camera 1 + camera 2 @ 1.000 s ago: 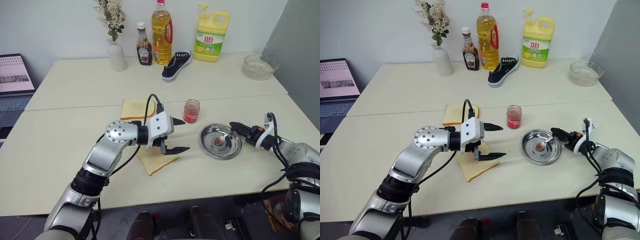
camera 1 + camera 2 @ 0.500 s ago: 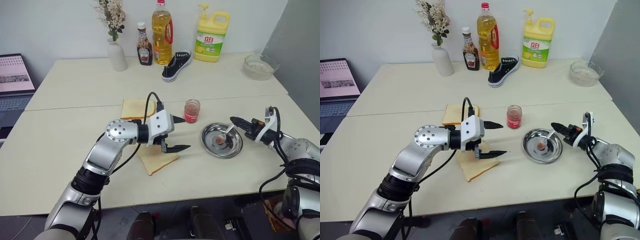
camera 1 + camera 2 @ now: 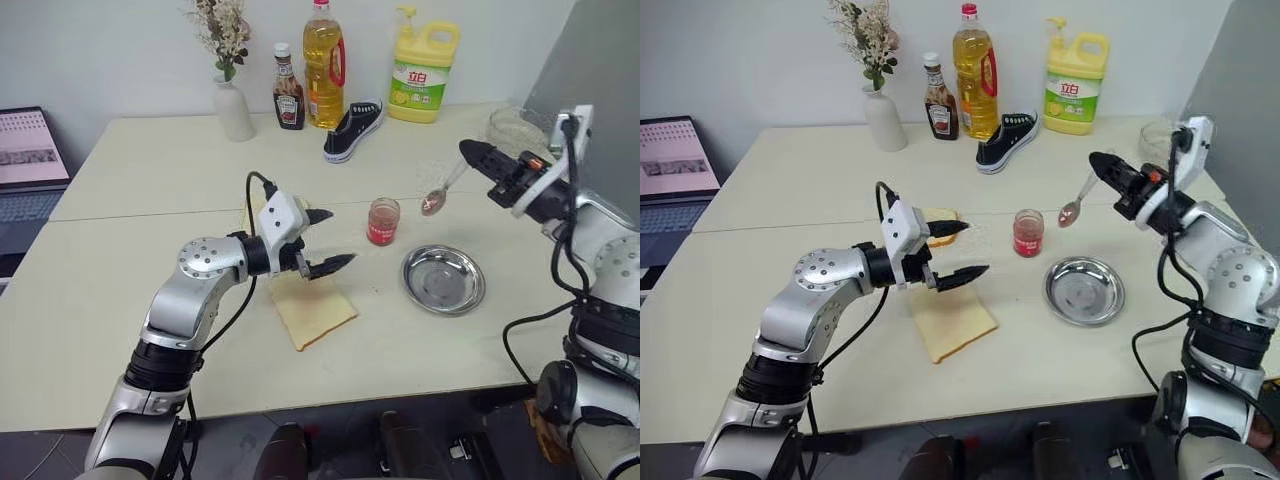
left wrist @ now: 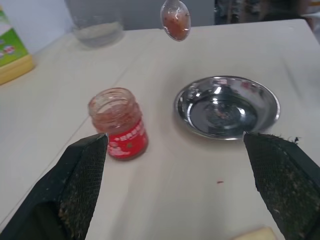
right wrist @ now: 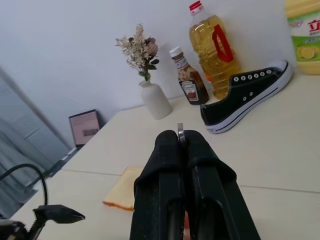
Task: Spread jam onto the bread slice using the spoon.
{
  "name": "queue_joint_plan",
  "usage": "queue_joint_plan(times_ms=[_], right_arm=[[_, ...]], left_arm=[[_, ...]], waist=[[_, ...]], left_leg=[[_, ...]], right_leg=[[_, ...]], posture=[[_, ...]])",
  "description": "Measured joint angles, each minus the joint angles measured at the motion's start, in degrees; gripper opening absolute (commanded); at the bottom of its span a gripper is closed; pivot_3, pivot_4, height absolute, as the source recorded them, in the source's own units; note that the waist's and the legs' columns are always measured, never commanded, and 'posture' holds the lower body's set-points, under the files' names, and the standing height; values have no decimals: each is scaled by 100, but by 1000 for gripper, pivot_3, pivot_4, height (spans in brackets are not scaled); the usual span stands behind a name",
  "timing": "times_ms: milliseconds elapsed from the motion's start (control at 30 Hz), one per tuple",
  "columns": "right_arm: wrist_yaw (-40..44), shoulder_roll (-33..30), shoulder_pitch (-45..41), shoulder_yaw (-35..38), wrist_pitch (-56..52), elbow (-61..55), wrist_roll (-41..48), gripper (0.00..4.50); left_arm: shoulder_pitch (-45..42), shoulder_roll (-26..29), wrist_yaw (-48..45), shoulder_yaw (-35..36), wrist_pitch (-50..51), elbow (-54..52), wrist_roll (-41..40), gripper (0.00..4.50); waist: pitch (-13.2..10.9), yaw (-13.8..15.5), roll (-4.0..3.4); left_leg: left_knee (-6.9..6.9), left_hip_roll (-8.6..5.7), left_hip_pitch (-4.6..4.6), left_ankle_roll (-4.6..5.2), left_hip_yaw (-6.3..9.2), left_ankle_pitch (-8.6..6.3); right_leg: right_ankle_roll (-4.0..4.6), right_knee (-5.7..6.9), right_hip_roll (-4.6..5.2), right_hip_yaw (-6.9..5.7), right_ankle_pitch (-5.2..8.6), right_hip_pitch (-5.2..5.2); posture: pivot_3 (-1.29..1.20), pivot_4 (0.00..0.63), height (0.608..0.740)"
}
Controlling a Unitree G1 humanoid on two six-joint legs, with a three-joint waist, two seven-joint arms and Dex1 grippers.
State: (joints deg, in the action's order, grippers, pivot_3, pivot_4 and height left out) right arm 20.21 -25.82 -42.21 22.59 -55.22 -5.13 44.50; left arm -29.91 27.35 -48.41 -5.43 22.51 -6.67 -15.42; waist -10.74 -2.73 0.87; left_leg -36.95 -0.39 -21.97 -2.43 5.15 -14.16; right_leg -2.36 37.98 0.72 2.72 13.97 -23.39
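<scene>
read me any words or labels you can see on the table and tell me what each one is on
"立白": on the green label of the yellow detergent jug at the back of the table.
Ketchup bottle: its label is too small to read.
Oil bottle: no readable text.
Jam jar: red label with white print, too blurred to read.
Laptop screen: content too small to read.

The right gripper [image 5: 181,145] has its two black fingers pressed together on the thin edge of the spoon [image 5: 180,133]. Beyond it on the table [image 5: 280,150], a black sneaker [image 5: 245,97] lies beside the oil bottle [image 5: 212,47]; the ketchup bottle [image 5: 186,82] stands between that bottle and a white vase [image 5: 154,97]. A bread slice [image 5: 122,195] lies nearer the gripper.
</scene>
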Motion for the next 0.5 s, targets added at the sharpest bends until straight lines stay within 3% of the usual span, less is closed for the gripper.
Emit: queue_joint_plan(times_ms=[233, 500], right_arm=[[-141, 274, -219, -874, 1148, 557, -1068, 33], [6, 649, -690, -1275, 1874, 1260, -1510, 33]], left_arm=[[10, -218, 505, -3, -310, 287, 286, 4500], [10, -353, 684, -47, -357, 279, 334, 4500]], waist=[[0, 4, 0], [0, -1, 0]], left_leg=[[6, 0, -3, 0, -3, 0], [8, 0, -3, 0, -2, 0]], right_leg=[[14, -1, 3, 0, -8, -6], [29, 0, 3, -2, -17, -8]], posture=[[0, 150, 740], [0, 150, 740]])
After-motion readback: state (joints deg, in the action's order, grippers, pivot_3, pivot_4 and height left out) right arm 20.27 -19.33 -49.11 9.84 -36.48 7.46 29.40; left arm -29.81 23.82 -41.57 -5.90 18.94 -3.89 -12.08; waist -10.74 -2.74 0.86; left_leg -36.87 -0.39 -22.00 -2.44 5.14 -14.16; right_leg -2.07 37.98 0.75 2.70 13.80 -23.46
